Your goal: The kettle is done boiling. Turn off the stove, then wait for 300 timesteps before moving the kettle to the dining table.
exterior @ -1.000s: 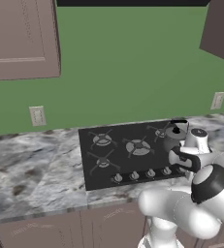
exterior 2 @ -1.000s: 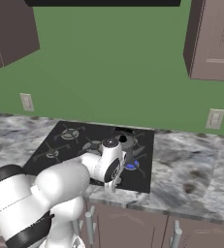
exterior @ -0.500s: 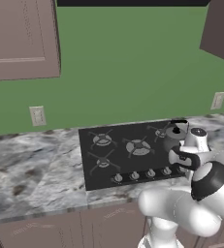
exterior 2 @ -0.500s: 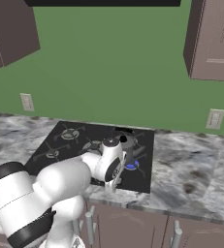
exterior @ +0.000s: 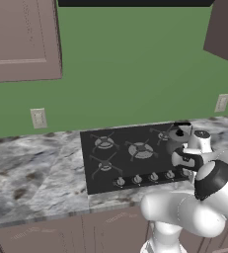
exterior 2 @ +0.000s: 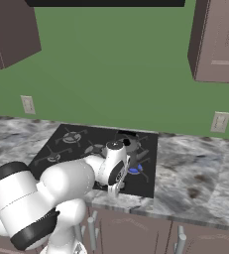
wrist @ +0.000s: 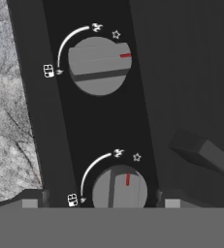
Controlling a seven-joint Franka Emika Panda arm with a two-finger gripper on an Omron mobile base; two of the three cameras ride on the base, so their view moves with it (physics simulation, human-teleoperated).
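Kettle [exterior: 177,140] sits on the stove's [exterior: 135,153] front right burner, blue flame [exterior 2: 134,170] showing nearby. Gripper [wrist: 99,203] hangs wide open, holding nothing, straddling the lower knob [wrist: 119,189]. Looks like the turn-off step; next it needs to close on it and twist.

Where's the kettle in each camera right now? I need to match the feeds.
Left base view: kettle at the stove's front right, just above the arm's wrist.
Right base view: kettle right of centre on the stove, partly behind the wrist, above a blue flame.
Hand view: no kettle; two knobs on the black stove panel.
Shared landmark: the stove.
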